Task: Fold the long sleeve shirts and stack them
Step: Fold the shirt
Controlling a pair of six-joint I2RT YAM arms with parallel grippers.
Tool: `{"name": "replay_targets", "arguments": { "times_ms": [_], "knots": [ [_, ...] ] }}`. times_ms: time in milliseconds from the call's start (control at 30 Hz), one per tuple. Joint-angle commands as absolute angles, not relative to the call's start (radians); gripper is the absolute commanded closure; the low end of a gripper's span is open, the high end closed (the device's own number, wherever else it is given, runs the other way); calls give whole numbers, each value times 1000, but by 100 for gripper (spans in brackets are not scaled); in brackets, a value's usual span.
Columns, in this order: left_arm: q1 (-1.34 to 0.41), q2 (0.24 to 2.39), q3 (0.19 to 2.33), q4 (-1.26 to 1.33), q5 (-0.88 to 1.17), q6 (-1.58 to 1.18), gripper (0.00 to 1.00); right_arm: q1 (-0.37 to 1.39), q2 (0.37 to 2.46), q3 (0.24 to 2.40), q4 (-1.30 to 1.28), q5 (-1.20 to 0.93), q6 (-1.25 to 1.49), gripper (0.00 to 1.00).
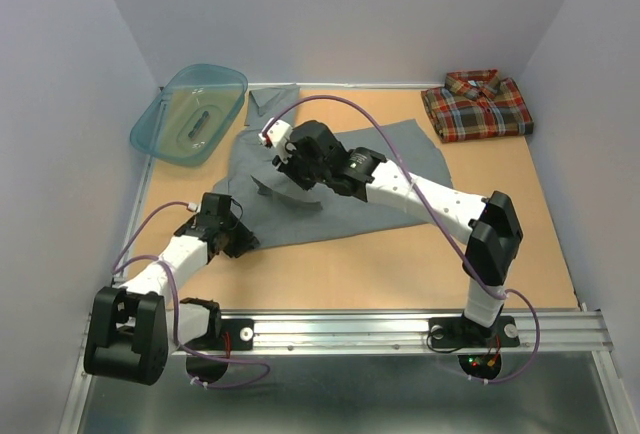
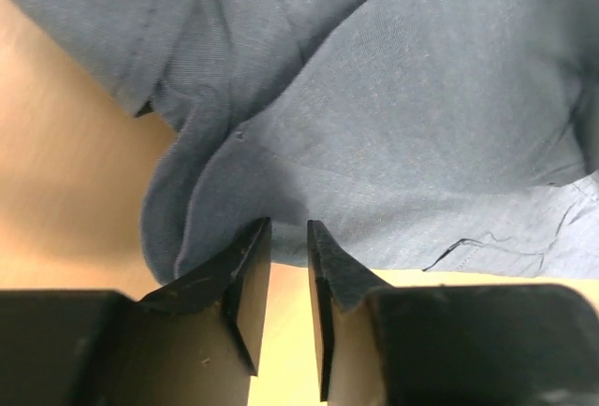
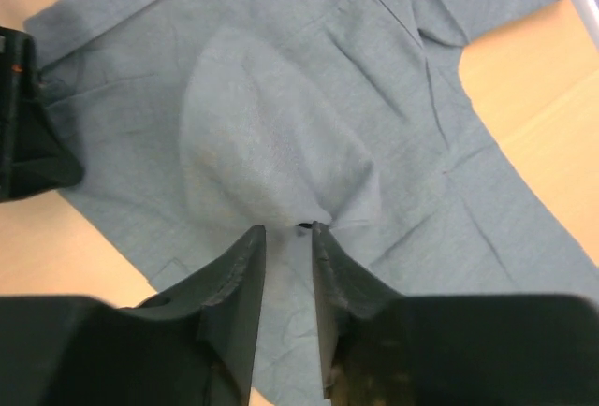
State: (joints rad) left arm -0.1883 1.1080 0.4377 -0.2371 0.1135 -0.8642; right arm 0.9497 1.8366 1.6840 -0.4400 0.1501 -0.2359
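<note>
Leftmost, my left claw sits at the near hem of the plain grey button-up cloth shirt, its fingers a narrow slit apart. I cannot tell whether cloth is caught. That shirt lies spread on the tan table. My right claw, almost closed, pinches up a peak of it. Far right, at the back, lies the folded red, orange and dark blue plaid shirt.

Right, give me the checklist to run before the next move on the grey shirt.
1. Right gripper pinching the grey shirt: ok, cloth tents up to its tips.
2. Left gripper gripping the near hem: cannot tell.
3. Plaid shirt folded, away from both arms: ok.
4. Teal basin clear of the cloth: cannot tell, a sleeve end lies by its rim.
5. Grey shirt folded: not ok, spread open.
</note>
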Motion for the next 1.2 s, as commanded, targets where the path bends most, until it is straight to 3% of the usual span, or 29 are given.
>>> {"name": "replay_targets", "arguments": {
  "times_ms": [0, 133, 267, 300, 367, 467, 567, 700, 900, 1167],
  "knots": [
    [-190, 1074, 416, -319, 77, -905, 67, 934, 1799, 1695, -396, 192, -249, 66],
    [-190, 1042, 416, -341, 55, -925, 67, 927, 1735, 1600, -396, 219, -258, 73],
    [-189, 1029, 410, -334, 58, -933, 67, 908, 1664, 1500, -396, 225, -232, 70],
    [-189, 1031, 408, -331, 60, -933, 67, 904, 1654, 1482, -396, 210, -215, 68],
    [-189, 1032, 400, -315, 67, -934, 67, 890, 1635, 1427, -393, 164, -149, 53],
    [-189, 1040, 396, -304, 77, -933, 67, 887, 1640, 1384, -388, 37, -83, 41],
    [-189, 1046, 394, -295, 83, -931, 67, 888, 1677, 1338, -342, -138, -57, 37],
    [-189, 1051, 402, -290, 83, -922, 67, 887, 1713, 1307, -269, -179, -84, 31],
    [-189, 1068, 410, -281, 87, -911, 67, 887, 1833, 1351, -238, -235, -149, 31],
    [-189, 1072, 425, -298, 75, -907, 67, 888, 1928, 1385, -235, -272, -187, 42]
  ]
}}
